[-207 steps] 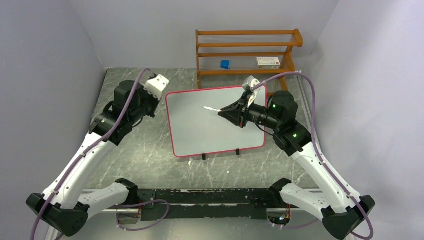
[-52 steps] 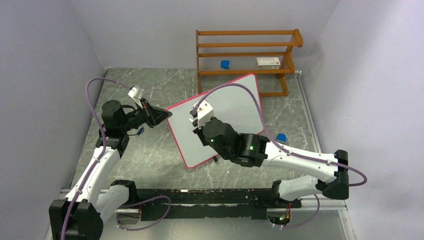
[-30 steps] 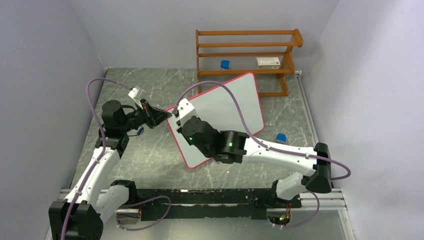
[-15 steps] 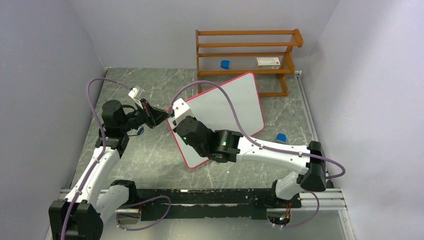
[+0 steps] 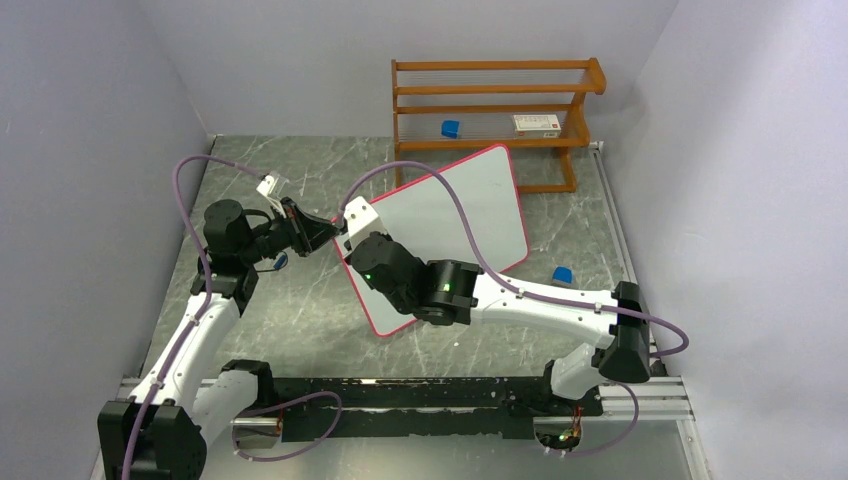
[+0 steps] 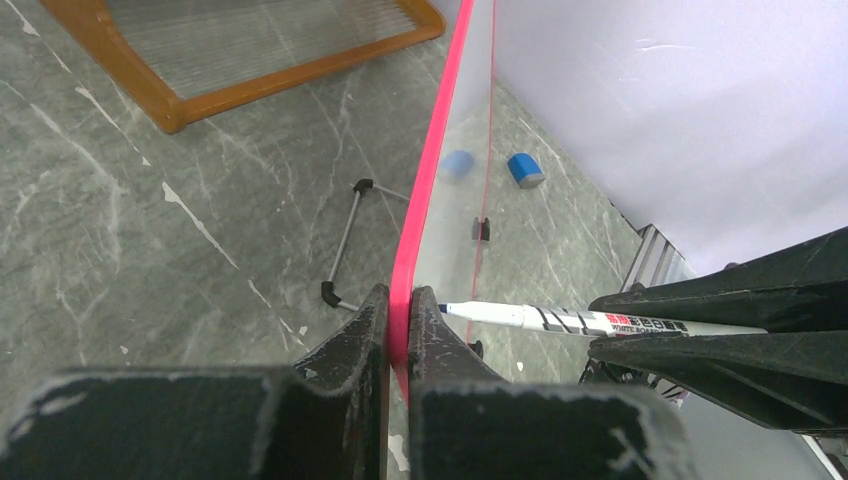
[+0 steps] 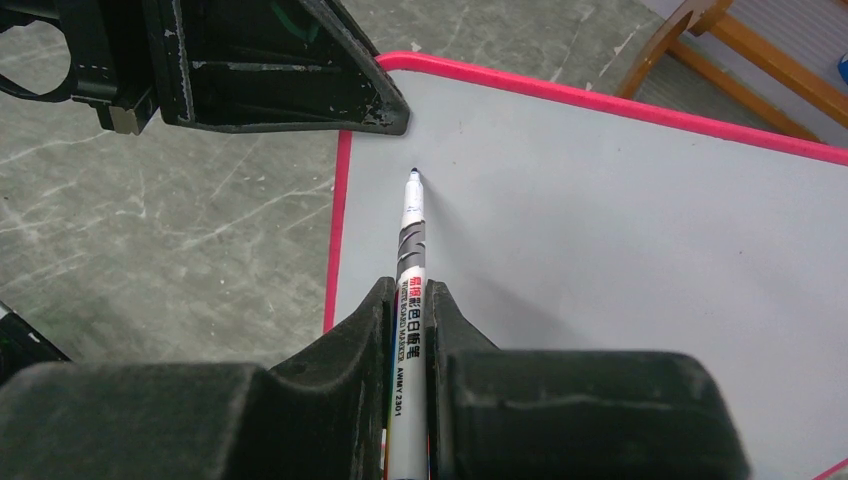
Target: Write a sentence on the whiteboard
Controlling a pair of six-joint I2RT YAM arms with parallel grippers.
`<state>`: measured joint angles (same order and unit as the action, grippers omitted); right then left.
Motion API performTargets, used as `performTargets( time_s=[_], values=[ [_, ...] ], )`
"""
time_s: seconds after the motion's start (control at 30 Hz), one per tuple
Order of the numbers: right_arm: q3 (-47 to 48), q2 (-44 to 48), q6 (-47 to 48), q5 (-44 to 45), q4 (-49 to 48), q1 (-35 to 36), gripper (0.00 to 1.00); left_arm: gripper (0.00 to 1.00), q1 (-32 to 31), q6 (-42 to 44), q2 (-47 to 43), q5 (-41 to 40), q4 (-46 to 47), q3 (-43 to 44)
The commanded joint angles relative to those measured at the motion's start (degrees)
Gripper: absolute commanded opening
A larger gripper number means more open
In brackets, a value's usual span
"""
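Left hand (image 6: 398, 305) clenched on the pink rim of the whiteboard (image 5: 470, 205), which I log standing at overhead frame centre on the marbled surface (image 5: 290, 300); right hand (image 7: 408, 295) grasping a white marker (image 7: 411, 225), tip near the board's upper-left corner.

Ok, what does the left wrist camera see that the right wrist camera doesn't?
Only the left wrist view: the wire stand behind the whiteboard, and a small blue object on the table. Only the right wrist view: a clear look at the board's face, no writing on it. Both: the marker shut in the right gripper, its tip near the corner where the left gripper pinches the pink rim.
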<state>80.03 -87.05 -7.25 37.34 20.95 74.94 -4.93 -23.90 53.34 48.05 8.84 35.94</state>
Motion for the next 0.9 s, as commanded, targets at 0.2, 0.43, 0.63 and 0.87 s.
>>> performTargets(
  time_s=[0.2, 0.43, 0.63, 0.87],
  values=[
    [2.6, -1.5, -0.4, 2.5, 0.7, 0.3, 0.0, 0.05, 0.1, 3.2, 0.6, -0.7, -1.4, 0.6],
    [2.8, -2.1, -1.2, 2.5, 2.5, 0.3, 0.0, 0.05, 0.1, 3.0, 0.5, -0.5, -1.2, 0.5],
    [2.9, -2.5, -1.9, 2.4, 4.2, 0.3, 0.0, 0.05, 0.1, 2.9, 0.4, -0.4, -1.1, 0.4],
    [2.9, -2.9, -3.3, 2.0, 6.7, 0.3, 0.0, 0.05, 0.1, 2.9, 0.4, -0.4, -0.9, 0.4]
  ],
)
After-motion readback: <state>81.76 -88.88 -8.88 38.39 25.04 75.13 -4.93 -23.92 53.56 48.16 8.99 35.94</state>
